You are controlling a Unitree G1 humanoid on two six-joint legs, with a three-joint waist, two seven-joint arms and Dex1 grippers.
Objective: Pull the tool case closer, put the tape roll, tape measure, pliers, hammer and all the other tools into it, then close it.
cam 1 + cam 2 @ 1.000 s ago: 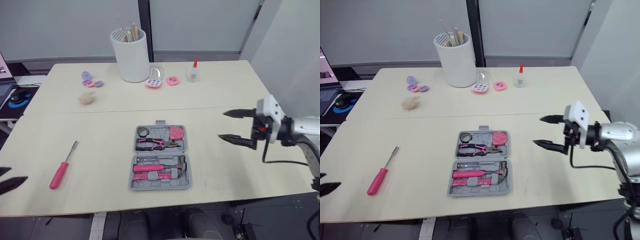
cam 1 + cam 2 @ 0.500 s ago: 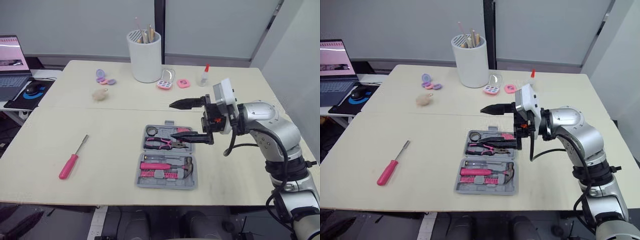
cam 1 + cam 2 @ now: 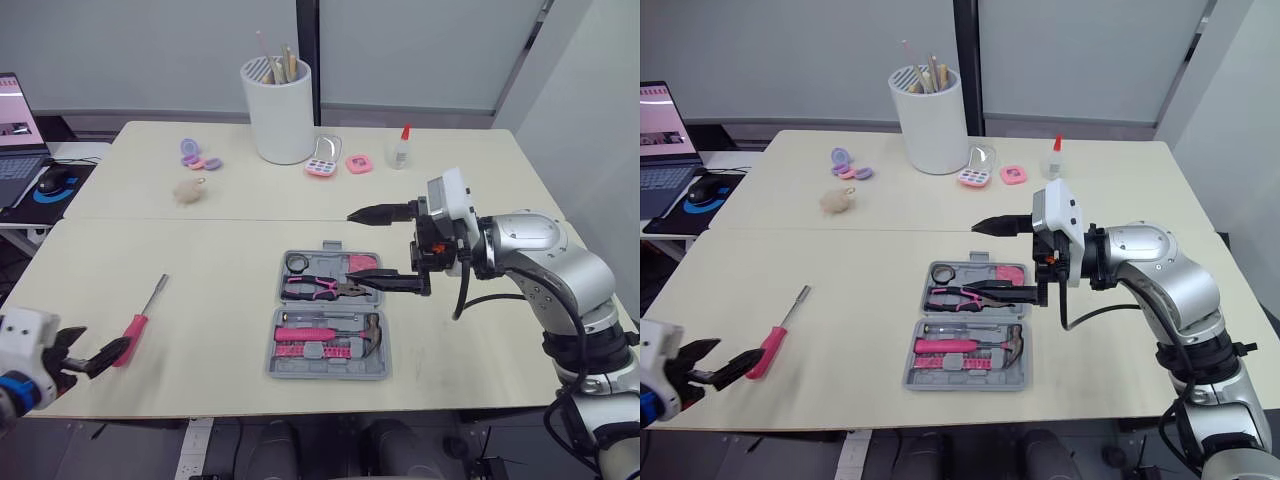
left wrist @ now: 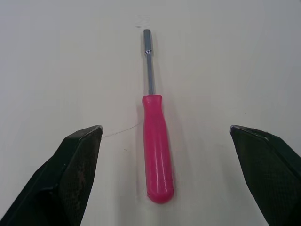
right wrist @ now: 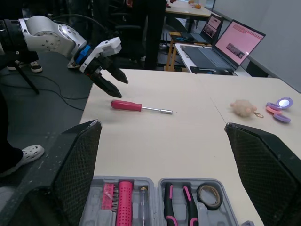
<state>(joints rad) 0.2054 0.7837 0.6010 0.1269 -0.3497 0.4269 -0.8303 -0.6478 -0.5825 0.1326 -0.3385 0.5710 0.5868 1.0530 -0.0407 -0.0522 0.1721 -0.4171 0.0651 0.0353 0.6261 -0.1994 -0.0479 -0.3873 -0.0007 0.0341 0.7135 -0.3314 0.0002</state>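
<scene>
Two pale tables [image 3: 200,260] stand edge to edge, their seam running side to side. Behind the far edge rise grey wall panels [image 3: 130,50] split by a dark post [image 3: 307,40]. Off the far left corner, a side desk [image 3: 737,160] carries a laptop [image 3: 665,105] and a mouse [image 3: 702,186]. The floor [image 5: 51,108] is dark.

Glossy pink plastic handle and bright metal shaft on the screwdriver [image 4: 155,155]; smooth, matt top on the table [image 3: 200,250]. The tool case [image 3: 320,373] is matt grey plastic.

Office with pale desks [image 3: 1120,190], a laptop [image 3: 662,110], a mouse [image 3: 702,186], frosted partitions [image 3: 790,60].
</scene>
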